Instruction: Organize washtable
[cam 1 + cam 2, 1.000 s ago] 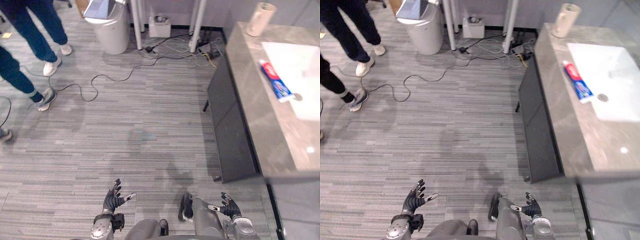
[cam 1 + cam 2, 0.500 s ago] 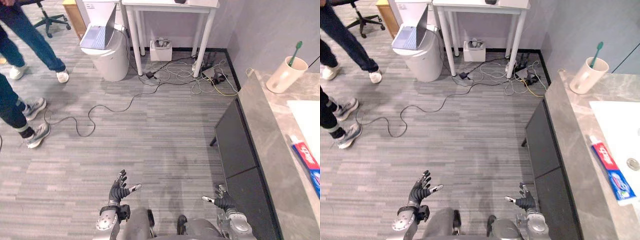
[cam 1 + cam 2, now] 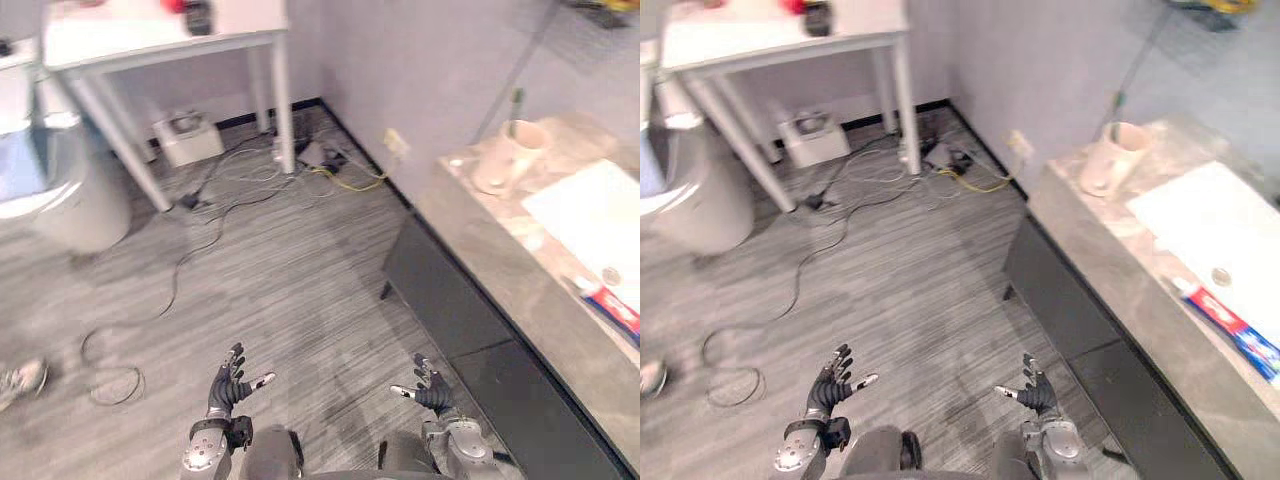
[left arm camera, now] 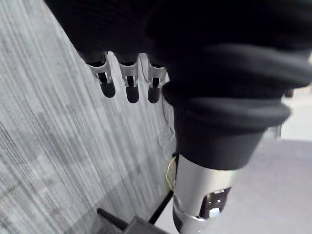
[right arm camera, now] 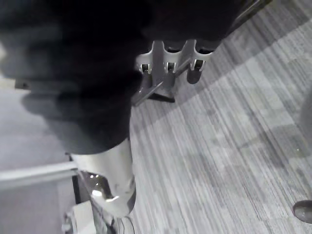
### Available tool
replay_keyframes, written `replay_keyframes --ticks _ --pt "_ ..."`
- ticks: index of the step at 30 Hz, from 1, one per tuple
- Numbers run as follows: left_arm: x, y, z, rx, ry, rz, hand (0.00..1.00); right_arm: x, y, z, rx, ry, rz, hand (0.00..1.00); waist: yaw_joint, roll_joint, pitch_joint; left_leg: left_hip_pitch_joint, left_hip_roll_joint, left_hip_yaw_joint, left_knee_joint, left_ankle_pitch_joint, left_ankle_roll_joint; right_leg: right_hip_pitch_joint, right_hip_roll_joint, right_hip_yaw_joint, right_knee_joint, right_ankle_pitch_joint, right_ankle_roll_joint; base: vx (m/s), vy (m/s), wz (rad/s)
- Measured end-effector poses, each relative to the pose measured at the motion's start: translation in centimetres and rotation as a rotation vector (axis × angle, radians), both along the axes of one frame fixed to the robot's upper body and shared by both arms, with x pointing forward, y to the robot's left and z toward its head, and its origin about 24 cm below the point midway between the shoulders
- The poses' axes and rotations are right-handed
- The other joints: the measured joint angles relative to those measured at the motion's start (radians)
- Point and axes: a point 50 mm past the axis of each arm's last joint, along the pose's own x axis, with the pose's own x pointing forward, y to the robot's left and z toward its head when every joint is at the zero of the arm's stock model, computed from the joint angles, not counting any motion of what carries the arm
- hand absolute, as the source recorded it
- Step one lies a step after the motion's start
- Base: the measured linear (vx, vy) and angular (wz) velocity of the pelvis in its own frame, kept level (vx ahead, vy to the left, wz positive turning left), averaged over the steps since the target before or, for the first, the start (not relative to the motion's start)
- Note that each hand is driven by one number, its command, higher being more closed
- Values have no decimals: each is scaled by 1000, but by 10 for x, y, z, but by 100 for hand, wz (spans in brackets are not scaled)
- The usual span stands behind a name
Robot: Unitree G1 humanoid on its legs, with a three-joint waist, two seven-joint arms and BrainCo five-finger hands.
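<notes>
The washtable [image 3: 1110, 270] is a grey stone counter at the right with a white basin [image 3: 1225, 225]. A beige cup [image 3: 1110, 158] with a green toothbrush [image 3: 1120, 103] stands at its far end. A red, white and blue toothpaste tube [image 3: 1230, 328] lies by the basin's near edge. My left hand [image 3: 228, 385] hangs low over the floor with fingers spread, holding nothing. Low and nearer the counter's dark front, my right hand [image 3: 430, 392] is open too, well short of the counter top.
A white table [image 3: 160, 40] stands at the back left, with a white box [image 3: 185, 135] and tangled cables [image 3: 320, 160] under it. A grey bin [image 3: 60, 190] sits at far left. A loose cable [image 3: 130, 330] loops across the floor.
The whole view has swung right and up, so the counter and cup sit nearer the middle. The people's legs have left the picture but for a shoe at the left edge. Both hands stay open and low.
</notes>
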Motion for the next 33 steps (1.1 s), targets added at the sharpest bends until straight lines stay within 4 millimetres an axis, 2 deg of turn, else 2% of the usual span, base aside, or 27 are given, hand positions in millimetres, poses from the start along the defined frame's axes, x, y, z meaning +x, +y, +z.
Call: replay_keyframes --ticks 2,3,4,6,7,8,9,10,11,12,13,14,15,16,18,19,20,21,22,23,25,29,31,33 --pt "5 0 0 1 -4 -5 0 2 -7 1 -21 0 2 0 -9 22 7 58 3 19 -67 27 -44 -5 34 -54 -13 33 -43 173 -168 -126" --pt "7 -2 0 -5 -7 -7 0 1 -10 1 -29 2 1 0 -16 32 10 75 -1 19 -85 32 -52 2 44 -49 -23 33 -49 191 -180 -93" --pt "10 -8 0 -17 -19 -9 0 -2 -17 0 -46 10 -6 0 -34 55 8 101 -7 19 -112 41 -67 11 62 -27 -47 27 -64 134 -97 -60" --pt "18 -12 3 -23 -44 -18 0 -7 -25 -1 -61 24 -19 0 -39 74 7 110 -7 18 -78 45 -74 24 78 1 -68 9 -83 138 -83 -64" --pt "18 -11 4 -18 -51 -18 0 -13 -25 -5 -62 48 -19 0 -37 73 7 88 12 10 21 46 -77 40 90 21 -91 -7 -86 118 -109 -77" --pt "16 -11 2 -19 -43 -16 0 -16 -25 -6 -61 60 -16 0 -34 79 10 61 42 -11 131 58 -96 59 103 41 -110 -8 -88 110 -118 -90" --pt "10 -12 -1 -23 -25 -14 0 -20 -23 -9 -63 77 0 0 -34 95 12 7 102 -69 339 116 -104 119 150 84 -167 -8 -97 98 -87 -69" --pt "8 -12 -2 -23 -19 -12 0 -21 -23 -9 -63 80 2 0 -33 98 12 -6 110 -82 378 137 -91 131 159 91 -179 -5 -101 132 -54 -87" --pt "3 -12 -5 -26 -4 -6 0 -22 -23 -10 -64 84 3 0 -21 92 17 -70 122 -165 499 118 -80 171 184 135 -215 -5 -126 127 -30 -73" --pt "0 -12 -6 -27 6 -5 0 -21 -23 -9 -64 80 0 0 -18 94 18 -94 114 -201 528 90 -75 182 190 158 -221 -6 -136 162 -23 -113" --pt "-3 -13 -9 -34 19 -1 0 -17 -25 -8 -65 69 -10 0 -7 95 17 -136 81 -254 523 52 -63 195 190 208 -225 -8 -138 171 -6 -121" --pt "-4 -16 -9 -43 21 5 0 -17 -28 -7 -67 67 -21 0 4 82 20 -172 46 -292 461 35 -59 202 186 254 -230 -6 -140 170 13 -122" --pt "-5 -17 -10 -49 22 6 0 -15 -28 -6 -65 60 -27 0 10 82 20 -185 30 -310 410 34 -59 206 185 275 -232 -6 -138 213 92 -126" --pt "-7 -20 -11 -58 27 8 0 -13 -30 -5 -65 52 -41 0 23 82 21 -208 -19 -372 256 35 -61 218 184 328 -237 -8 -129 186 118 -95" --pt "-7 -21 -11 -63 27 11 0 -11 -31 -4 -64 48 -48 0 23 81 21 -216 -65 -456 94 42 -68 231 177 370 -237 -15 -115 208 168 -92" --pt "-9 -25 -12 -76 30 16 0 -11 -32 -4 -66 46 -52 0 24 83 20 -206 -97 -526 -59 70 -98 242 171 413 -238 -23 -88 264 252 -98" --pt "-10 -27 -13 -82 33 20 0 -13 -33 -5 -69 50 -51 0 28 86 20 -191 -107 -545 -92 146 -95 248 170 444 -238 -27 -62 220 215 -96" --pt "-13 -27 -14 -83 39 26 0 -13 -34 -5 -73 52 -50 0 30 87 15 -174 -113 -547 -104 189 -74 253 170 461 -239 -30 -53 240 235 -82" --pt "-15 -25 -14 -79 41 33 0 -13 -26 -5 -56 49 -46 0 28 76 5 -158 -126 -521 -102 180 -47 266 157 491 -253 -32 -28 250 231 -67" --pt "-12 -22 -12 -69 27 33 0 -14 -20 -5 -40 41 -41 0 26 57 4 -159 -133 -496 -85 156 -35 267 139 504 -255 -36 -15 297 274 -55" --pt "-12 -20 -11 -60 23 34 0 -14 -12 -3 -22 27 -30 0 31 41 -3 -153 -142 -453 -45 113 -8 271 122 545 -255 -50 9 204 181 -54" --pt "-13 -20 -11 -60 25 34 0 -10 -8 0 -21 9 -9 0 38 43 -5 -104 -158 -390 -36 42 8 271 99 589 -210 -79 50 201 152 -52" --pt "-12 -20 -11 -58 29 36 0 -7 -8 1 -31 2 -1 0 38 58 -13 -72 -161 -359 -53 26 24 181 98 589 -16 -106 93 181 111 -47" --pt "-18 -15 -14 -40 51 48 0 -7 -7 0 -28 8 4 0 33 61 -11 -32 -160 -349 -65 21 44 105 83 545 168 -112 106 229 85 -16"
